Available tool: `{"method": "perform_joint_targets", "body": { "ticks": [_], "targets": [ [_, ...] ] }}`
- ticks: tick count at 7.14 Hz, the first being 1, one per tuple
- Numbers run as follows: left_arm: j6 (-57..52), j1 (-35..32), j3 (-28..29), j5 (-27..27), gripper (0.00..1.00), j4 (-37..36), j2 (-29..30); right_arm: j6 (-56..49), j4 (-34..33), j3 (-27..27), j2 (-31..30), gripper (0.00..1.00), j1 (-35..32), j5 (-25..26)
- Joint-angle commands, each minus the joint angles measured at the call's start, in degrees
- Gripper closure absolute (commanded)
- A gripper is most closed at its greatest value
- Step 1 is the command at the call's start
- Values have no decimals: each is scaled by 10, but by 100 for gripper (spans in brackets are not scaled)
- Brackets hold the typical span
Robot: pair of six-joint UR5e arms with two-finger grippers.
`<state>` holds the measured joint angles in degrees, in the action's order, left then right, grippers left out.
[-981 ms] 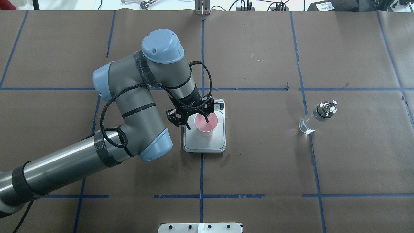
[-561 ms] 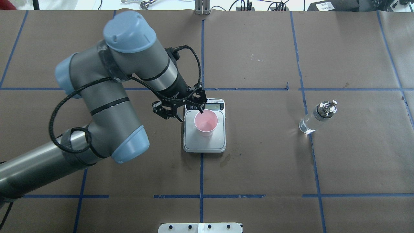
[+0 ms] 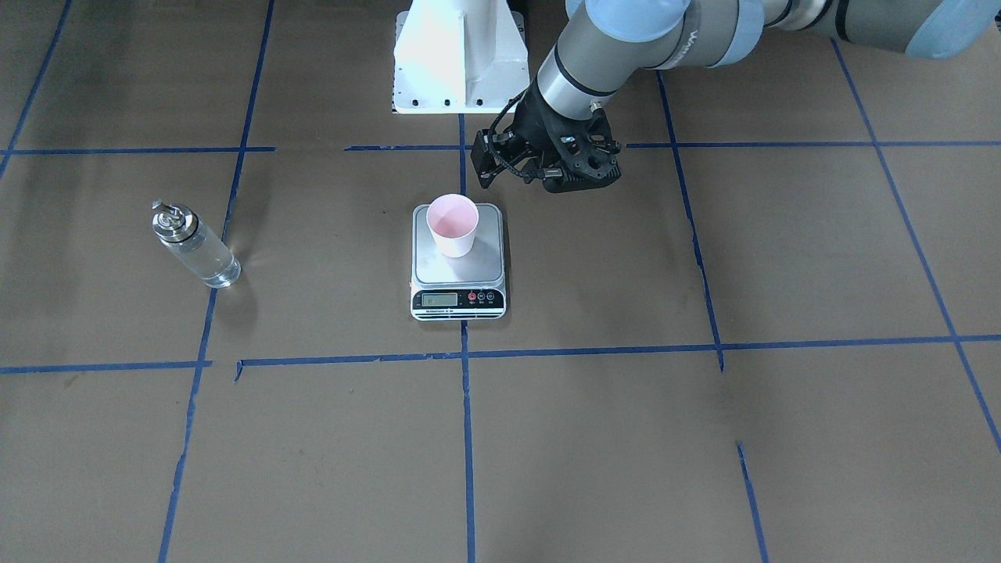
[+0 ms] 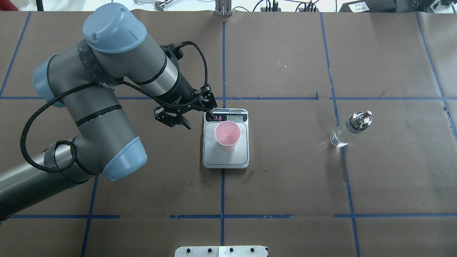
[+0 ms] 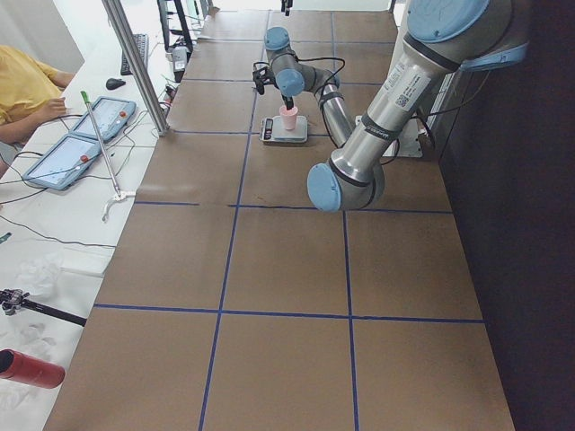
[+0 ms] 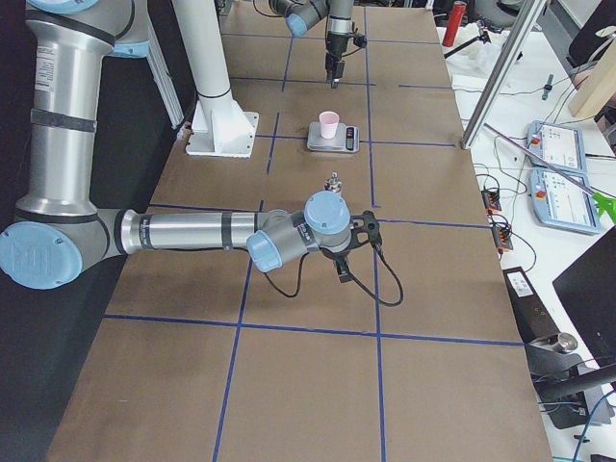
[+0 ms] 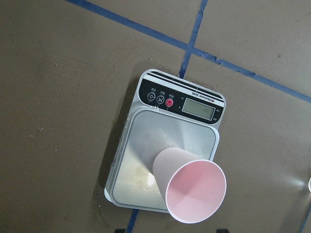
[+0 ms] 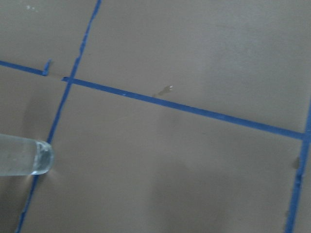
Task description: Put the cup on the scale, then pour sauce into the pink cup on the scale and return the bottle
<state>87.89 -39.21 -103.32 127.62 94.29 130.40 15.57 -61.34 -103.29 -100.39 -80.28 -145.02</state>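
Cup [image 4: 227, 134] stands upright on the scale [image 4: 214, 159], about the middle of its steel platform, its pink mouth facing up. The scale lies flat about halfway along the table [image 4: 285, 178], on a line of blue tape [image 4: 222, 192] that runs from the near edge to the far one. Its front strip [image 4: 228, 117], with the display and buttons, is turned toward the far edge, away from the robot.

The left gripper [image 4: 199, 119] hangs in the air at the scale's far left corner with its two fingers spread wide and nothing between them. In the overhead view one fingertip [image 4: 212, 115] seems to lie over the button end of the strip, but its height makes that hard to judge. It is clear of the cup. The left wrist view looks down on the whole scale, and there pale smears show on the platform beside the cup's foot.

The bottle [image 4: 348, 130] stands upright toward the table's right end, on another tape line and well apart from the scale, silver cap on top. The right gripper [image 6: 345, 272] shows clearly only in the right side view, low over the table just beside the bottle. Its fingers are wide apart. The right wrist view catches only the bottle's clear base at its left edge.
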Motion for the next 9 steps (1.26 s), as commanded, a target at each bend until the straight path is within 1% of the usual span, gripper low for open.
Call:
{"method": "perform_joint_targets", "body": {
  "ticks": [1, 2, 3, 4, 5, 6, 7, 8, 9],
  "targets": [
    [0, -3, 0, -1, 31, -1, -1, 157, 86, -75, -31, 0, 89, 14],
    [0, -2, 0, 0, 31, 0, 0, 203, 87, -126, -47, 0, 155, 80],
    [0, -2, -1, 0, 31, -1, 0, 266, 87, -159, -48, 0, 231, 152],
    [0, -2, -1, 0, 31, -1, 0, 318, 87, -178, -49, 0, 293, 202],
    [0, -2, 0, -1, 31, 0, -1, 378, 87, -179, -47, 0, 328, 222],
    [-1, -5, -1, -4, 31, 0, -1, 426, 90, -195, -46, 0, 405, 325],
    [-10, -8, -4, -18, 26, 0, -2, 443, 90, -198, -46, 0, 474, 428],
    [-36, -16, -7, -24, 23, 2, -21, 499, 90, -197, -42, 0, 510, 480],
    [-84, -34, -18, -24, 23, 2, -47, 544, 90, -193, -31, 0, 556, 576]
  ]
}}
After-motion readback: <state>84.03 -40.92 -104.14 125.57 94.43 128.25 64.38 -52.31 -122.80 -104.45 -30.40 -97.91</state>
